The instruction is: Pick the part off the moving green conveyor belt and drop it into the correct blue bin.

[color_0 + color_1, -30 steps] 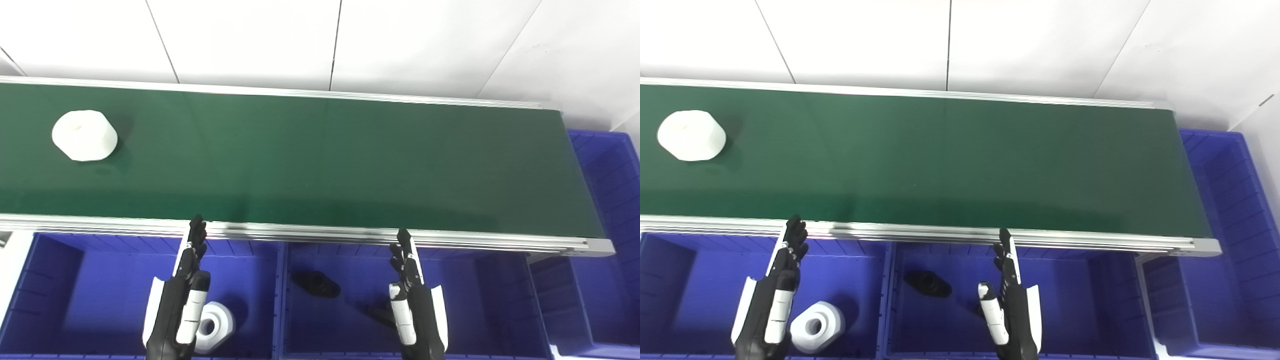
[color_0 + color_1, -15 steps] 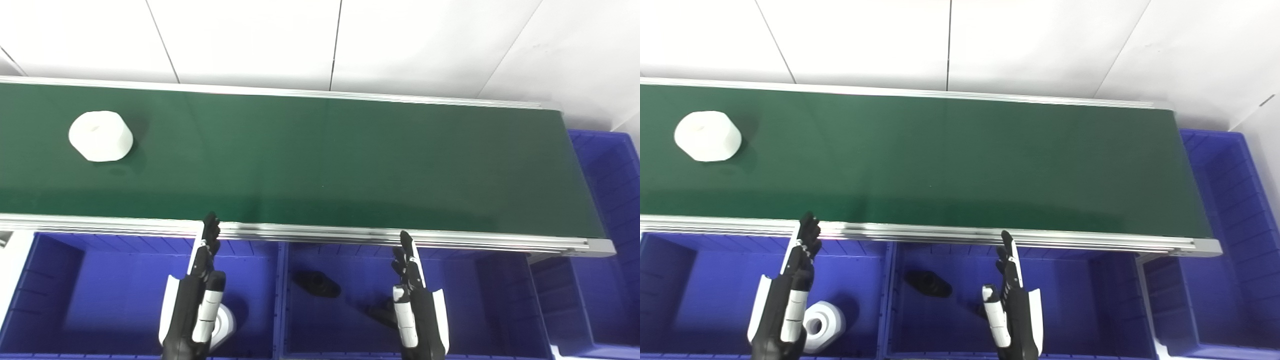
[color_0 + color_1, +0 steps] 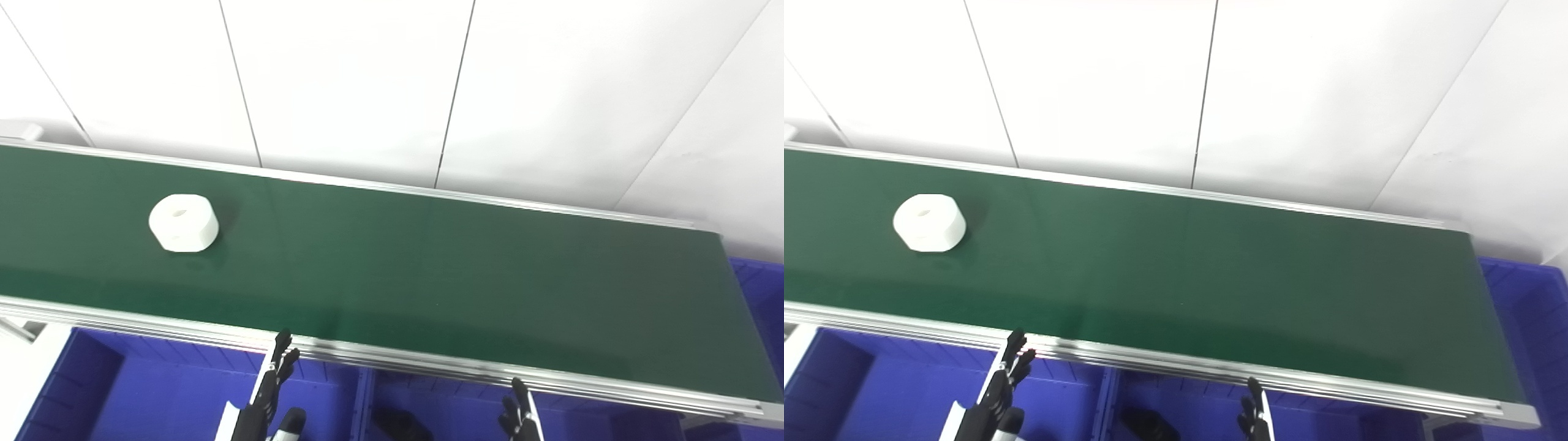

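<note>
While the white part [image 3: 183, 223] rides the green conveyor belt [image 3: 392, 263] at far left, I wait.
Both hands, left hand [image 3: 269, 398] and right hand [image 3: 519, 419], hover empty, fingers straight; it looks light, rigid, smooth, so I'd pinch its flat sides.

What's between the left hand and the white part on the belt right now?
Nothing stands on the belt between them. The left hand is open over the blue bin, its fingertips at the belt's near metal rail. The white part lies farther back and to the left, with only bare green surface between.
</note>
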`<state>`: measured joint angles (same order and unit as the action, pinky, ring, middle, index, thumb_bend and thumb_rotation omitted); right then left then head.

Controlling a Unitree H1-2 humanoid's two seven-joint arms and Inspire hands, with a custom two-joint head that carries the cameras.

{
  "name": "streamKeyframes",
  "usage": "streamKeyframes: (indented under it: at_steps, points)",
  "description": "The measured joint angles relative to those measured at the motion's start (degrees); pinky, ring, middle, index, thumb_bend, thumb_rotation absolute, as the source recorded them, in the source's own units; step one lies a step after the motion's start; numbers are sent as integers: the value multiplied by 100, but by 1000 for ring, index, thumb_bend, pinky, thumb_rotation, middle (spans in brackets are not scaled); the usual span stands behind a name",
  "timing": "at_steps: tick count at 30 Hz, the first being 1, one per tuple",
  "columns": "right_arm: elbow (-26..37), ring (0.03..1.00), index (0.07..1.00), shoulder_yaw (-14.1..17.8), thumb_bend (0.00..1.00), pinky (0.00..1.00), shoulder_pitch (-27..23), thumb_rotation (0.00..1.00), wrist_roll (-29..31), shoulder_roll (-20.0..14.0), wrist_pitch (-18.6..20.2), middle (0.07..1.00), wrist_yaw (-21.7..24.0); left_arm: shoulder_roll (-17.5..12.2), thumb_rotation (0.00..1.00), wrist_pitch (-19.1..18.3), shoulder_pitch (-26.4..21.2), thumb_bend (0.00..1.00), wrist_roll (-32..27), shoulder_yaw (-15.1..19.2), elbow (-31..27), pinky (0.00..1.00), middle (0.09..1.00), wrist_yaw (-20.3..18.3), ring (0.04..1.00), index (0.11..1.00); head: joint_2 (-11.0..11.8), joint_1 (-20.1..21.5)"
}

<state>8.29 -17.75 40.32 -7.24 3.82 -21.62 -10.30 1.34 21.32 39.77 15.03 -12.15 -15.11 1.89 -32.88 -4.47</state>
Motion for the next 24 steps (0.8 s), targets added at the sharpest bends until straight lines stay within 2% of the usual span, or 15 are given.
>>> streamKeyframes:
  at_steps: [3, 4, 6, 9, 12, 14, 15, 17, 18, 21, 22, 23, 24]
  points:
    - [-6, 987, 986, 6, 787, 972, 0, 1000, 106, -4, 0, 1000, 82, 33, 973, 111, -6, 650, 101, -14, 110, 889, 979, 69, 915, 1000, 97, -124]
    - [-20, 986, 993, 16, 783, 969, -1, 1000, 137, -5, 0, 1000, 92, 62, 975, 156, -18, 591, 111, -25, 212, 908, 979, 111, 918, 1000, 184, -238]
    - [-102, 993, 999, 73, 775, 979, -25, 1000, 186, -24, -11, 1000, 135, 154, 992, 212, -31, 540, 165, -73, 399, 901, 970, 184, 912, 1000, 220, -344]
    - [-253, 996, 1000, 183, 778, 981, -98, 1000, 287, -123, -14, 1000, 242, 315, 1000, 274, -37, 535, 456, -186, 482, 830, 961, 294, 895, 1000, 238, -440]
    - [-254, 1000, 1000, 268, 792, 989, -145, 1000, 379, -200, -16, 1000, 297, 386, 1000, 284, -90, 552, 687, -228, 458, 802, 940, 433, 882, 1000, 229, -494]
    - [-254, 998, 1000, 282, 780, 983, -168, 1000, 425, -233, -16, 1000, 364, 379, 946, 285, -105, 603, 787, -254, 318, 758, 927, 523, 858, 1000, 159, -546]
    - [-254, 1000, 1000, 291, 764, 986, -178, 1000, 435, -239, -16, 1000, 394, 376, 864, 284, -119, 694, 790, -288, 167, 726, 916, 569, 848, 1000, 81, -546]
    - [-254, 997, 1000, 306, 763, 985, -200, 1000, 447, -238, -16, 1000, 447, 367, 786, 288, -217, 781, 764, -330, -259, 684, 898, 589, 830, 1000, 54, -555]
    - [-254, 992, 999, 310, 769, 984, -215, 1000, 445, -238, -16, 1000, 459, 358, 740, 294, -315, 823, 744, -317, -475, 718, 915, 582, 850, 1000, 62, -546]
    - [-252, 983, 993, 327, 769, 981, -238, 1000, 424, -238, -14, 1000, 490, 308, 669, 229, -748, 850, 472, -198, -1028, 736, 922, 542, 849, 995, 97, -546]
    - [-252, 970, 987, 333, 758, 961, -235, 1000, 417, -238, -14, 1000, 495, 271, 609, 187, -929, 890, 394, -120, -1108, 702, 877, 513, 812, 938, 97, -529]
    - [-253, 967, 986, 339, 756, 955, -234, 1000, 407, -236, -14, 1000, 497, 230, 594, 72, -1079, 900, 356, -40, -1177, 693, 866, 466, 803, 924, 97, -529]
    - [-254, 963, 980, 343, 748, 949, -238, 1000, 393, -233, -14, 1000, 498, 141, 537, -42, -1306, 911, 328, 110, -1248, 641, 849, 392, 777, 886, 97, -529]
